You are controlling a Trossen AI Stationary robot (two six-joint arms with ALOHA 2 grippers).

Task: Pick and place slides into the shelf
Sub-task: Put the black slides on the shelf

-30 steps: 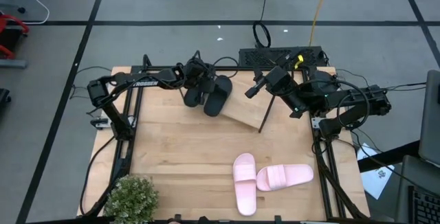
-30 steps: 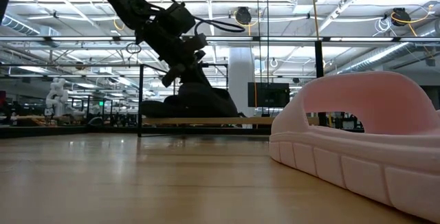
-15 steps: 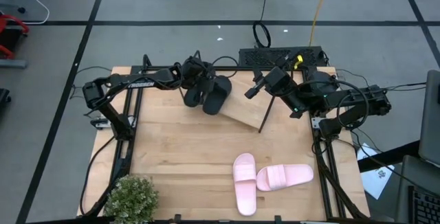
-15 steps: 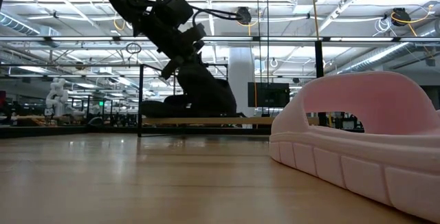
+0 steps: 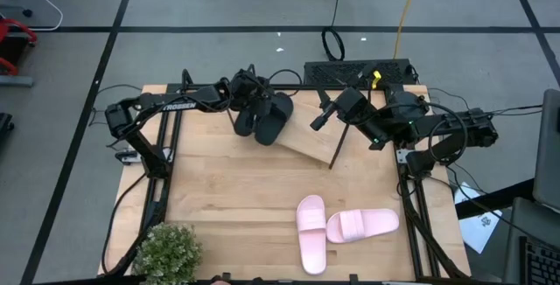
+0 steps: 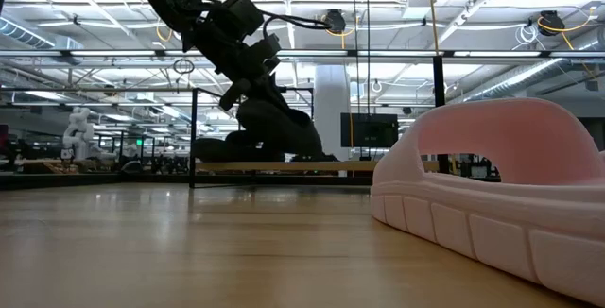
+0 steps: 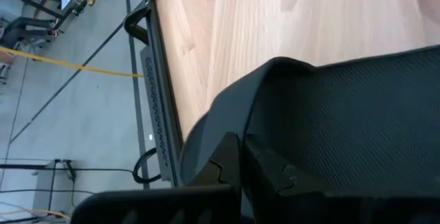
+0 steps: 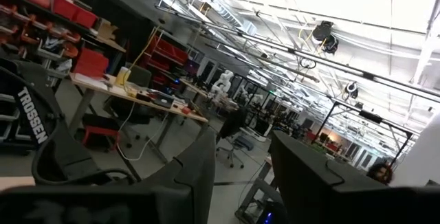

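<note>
The wooden counter (image 5: 236, 189) fills the middle of the high view, with wide bare board between its far edge and the near end. At the near left corner a small leafy plant (image 5: 166, 250) is partly cut off by the frame edge. The slanted shelf (image 5: 311, 141) stands near the far edge, just right of centre; its upper end is covered by the right arm, and only one black leg shows clearly. The right gripper (image 5: 322, 115) hovers over that end with its jaws standing apart and nothing between them.

The left gripper (image 5: 249, 101) is at the far edge, its jaws shut on a black slide (image 5: 273, 121), which is over the left part of the shelf. A second black slide (image 5: 246, 123) lies close against it; whether they touch cannot be told. In the left wrist view the held slide blocks the lower right of the frame.

Two pink slides (image 5: 311, 232) lie touching near the near edge, well apart from the shelf.
</note>
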